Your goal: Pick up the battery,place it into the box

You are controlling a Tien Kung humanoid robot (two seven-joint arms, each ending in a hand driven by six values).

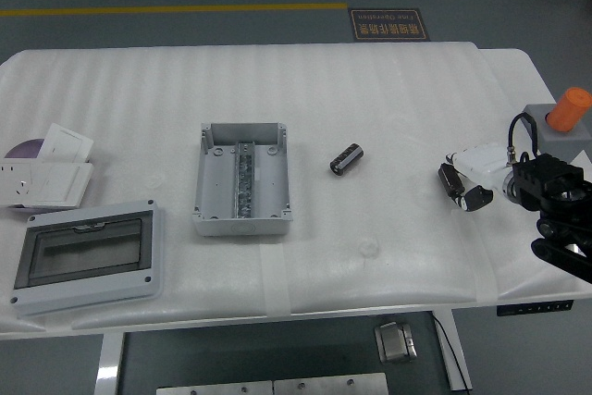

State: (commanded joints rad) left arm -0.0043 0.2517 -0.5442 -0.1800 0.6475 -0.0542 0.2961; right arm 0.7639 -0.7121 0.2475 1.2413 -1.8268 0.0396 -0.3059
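A small black and silver cylindrical battery (347, 158) lies on its side on the white table (370, 80), right of centre. An open grey box (242, 178) with a metal rail inside sits left of it, near the table's middle. My right hand (465, 187) comes in from the right edge, about a hand's width right of the battery and slightly nearer. Its fingers look relaxed and hold nothing. My left arm does not show.
A grey enclosure with a clear hinged lid (86, 254) sits at the near left. A white power strip and a disc (44, 168) lie at the left edge. A grey block with an orange button (560, 122) stands at the right edge.
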